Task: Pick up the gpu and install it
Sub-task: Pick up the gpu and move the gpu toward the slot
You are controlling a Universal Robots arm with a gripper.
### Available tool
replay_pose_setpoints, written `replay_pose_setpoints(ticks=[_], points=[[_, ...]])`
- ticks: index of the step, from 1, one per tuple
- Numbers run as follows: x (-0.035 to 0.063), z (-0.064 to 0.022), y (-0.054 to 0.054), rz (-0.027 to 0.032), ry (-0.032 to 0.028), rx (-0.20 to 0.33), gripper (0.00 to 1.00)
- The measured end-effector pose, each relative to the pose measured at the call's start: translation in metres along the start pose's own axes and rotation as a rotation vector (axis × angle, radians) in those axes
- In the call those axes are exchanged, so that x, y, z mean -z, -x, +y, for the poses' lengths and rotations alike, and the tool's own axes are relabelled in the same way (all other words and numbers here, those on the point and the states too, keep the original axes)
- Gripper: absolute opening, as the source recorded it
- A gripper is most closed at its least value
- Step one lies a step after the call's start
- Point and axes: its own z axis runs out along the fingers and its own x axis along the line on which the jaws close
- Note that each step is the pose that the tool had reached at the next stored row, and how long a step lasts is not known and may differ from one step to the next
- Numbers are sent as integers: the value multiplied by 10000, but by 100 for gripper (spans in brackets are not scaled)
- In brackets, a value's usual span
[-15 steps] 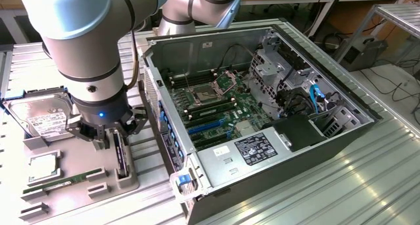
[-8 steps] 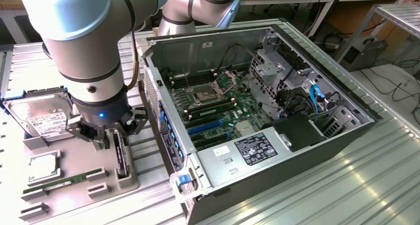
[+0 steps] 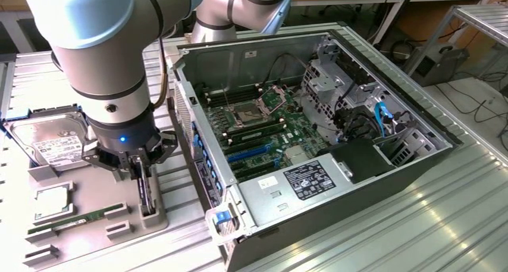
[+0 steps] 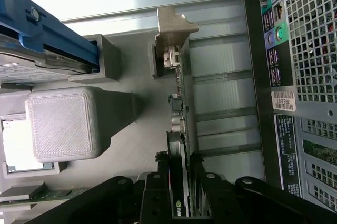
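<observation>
The computer case [image 3: 349, 224] lies open on the ribbed metal table [image 3: 444, 218], with its green board and empty blue slots facing up. Beside its rear wall sits the grey parts tray [image 3: 87, 185]. It carries the hard drive [image 3: 52, 144] at its far edge and the memory stick [image 3: 80, 217] at its near edge.

The graphics card [image 3: 144, 194] stands on edge in slotted posts along the tray edge nearest the case, and its silver bracket end is seated in one post. I am at the pick-up step and nothing has gone into the case yet.

My gripper [image 3: 137, 163] is down over the card, one finger on each face. As far as I can judge, the pads are pinching the card just below its upper edge.

The card is thin and held by its slots, so I reckon getting it out calls for a firm, square hold. It also calls for a pull straight up along the posts, with no twist and no lean toward the case wall close by.
</observation>
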Motion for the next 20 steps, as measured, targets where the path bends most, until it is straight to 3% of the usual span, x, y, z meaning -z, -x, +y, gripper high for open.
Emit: replay_pose_setpoints(ticks=[14,20], points=[[0,-1,-4,3,-1,75,27],[1,0,-4,14,0,394,27]])
